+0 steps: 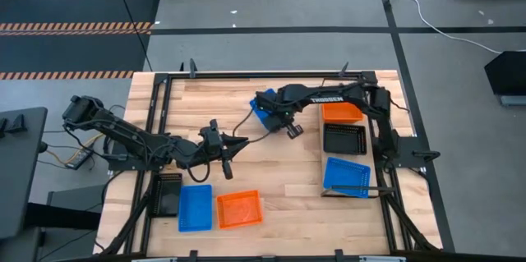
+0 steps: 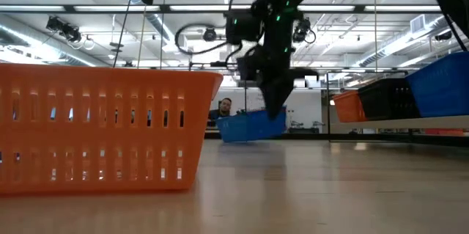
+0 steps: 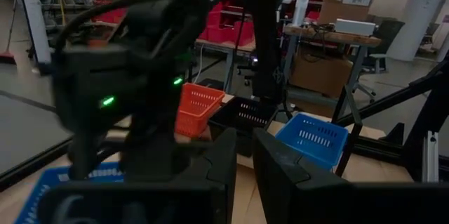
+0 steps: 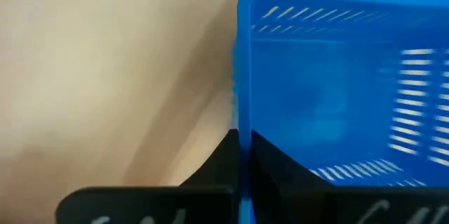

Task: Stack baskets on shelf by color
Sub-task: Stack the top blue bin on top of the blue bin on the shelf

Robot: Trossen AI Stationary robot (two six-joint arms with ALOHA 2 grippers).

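The high view looks straight down from above and takes in the whole bench with surrounding floor. The low view sits at bench-top level, facing level across the surface into the room; an orange basket stands very near its lens. The left wrist view faces across the bench toward the shelf and the room beyond. The right wrist view looks closely down onto a blue basket and bench wood. This blue basket also appears in the high and low views.
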